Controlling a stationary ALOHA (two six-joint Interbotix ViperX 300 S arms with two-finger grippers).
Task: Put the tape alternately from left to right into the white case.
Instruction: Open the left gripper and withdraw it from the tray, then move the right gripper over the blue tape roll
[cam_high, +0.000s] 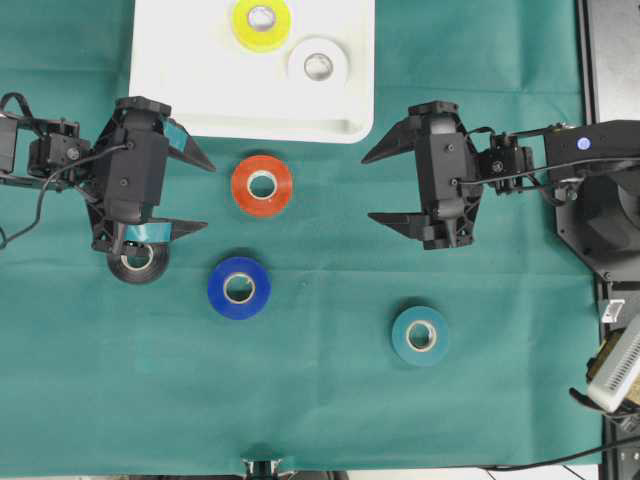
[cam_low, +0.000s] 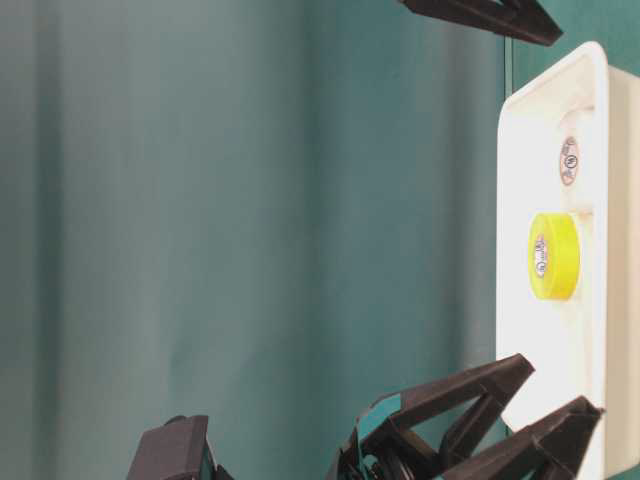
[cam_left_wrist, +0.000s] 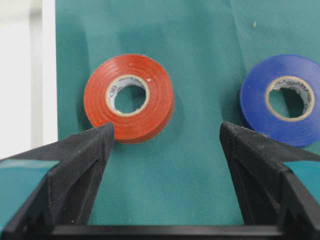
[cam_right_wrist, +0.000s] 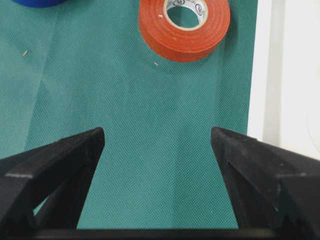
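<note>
The white case (cam_high: 180, 90) lies at the back of the green cloth with a yellow roll (cam_high: 261, 22) and a white roll (cam_high: 317, 62) inside. On the cloth lie a red-orange roll (cam_high: 262, 185), a blue roll (cam_high: 239, 288), a teal roll (cam_high: 419, 335) and a black roll (cam_high: 141, 264), partly under the left arm. My left gripper (cam_high: 207, 196) is open, just left of the red-orange roll (cam_left_wrist: 129, 98), with the blue roll (cam_left_wrist: 283, 100) off to one side. My right gripper (cam_high: 368, 187) is open with nothing between its fingers, right of the red-orange roll (cam_right_wrist: 184, 27).
In the table-level view the case (cam_low: 520, 330) holds the yellow roll (cam_low: 553, 256), with the left gripper's fingers (cam_low: 470, 395) just in front of it. The right arm's base (cam_high: 600, 215) and cables stand at the right edge of the cloth.
</note>
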